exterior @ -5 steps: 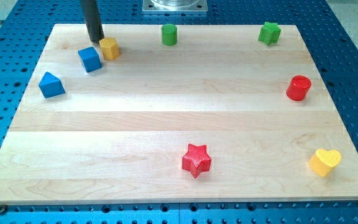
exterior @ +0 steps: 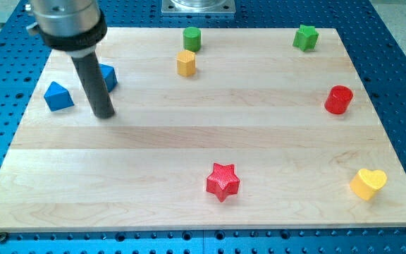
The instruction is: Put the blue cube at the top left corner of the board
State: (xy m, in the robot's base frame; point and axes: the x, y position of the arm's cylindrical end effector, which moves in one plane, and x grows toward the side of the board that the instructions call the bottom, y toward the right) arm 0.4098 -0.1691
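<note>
The blue cube [exterior: 108, 76] sits on the wooden board [exterior: 210, 127] near the view's upper left, partly hidden behind my dark rod. My tip [exterior: 104, 114] rests on the board just below the cube and slightly to its left. A second blue block, wedge-shaped [exterior: 58, 96], lies to the left of the tip. The board's top left corner [exterior: 65, 33] is partly covered by the arm's grey body [exterior: 68, 21].
A yellow hexagonal block [exterior: 186, 63] lies below a green cylinder [exterior: 192, 38] at top centre. A green star [exterior: 305, 37] is at top right, a red cylinder [exterior: 338, 99] at right, a yellow heart [exterior: 368, 183] at bottom right, a red star [exterior: 223, 181] at bottom centre.
My tip moved from above the cube, by the yellow block, down to below the cube. The yellow block shifted right to under the green cylinder. The blue cube moved a short way down.
</note>
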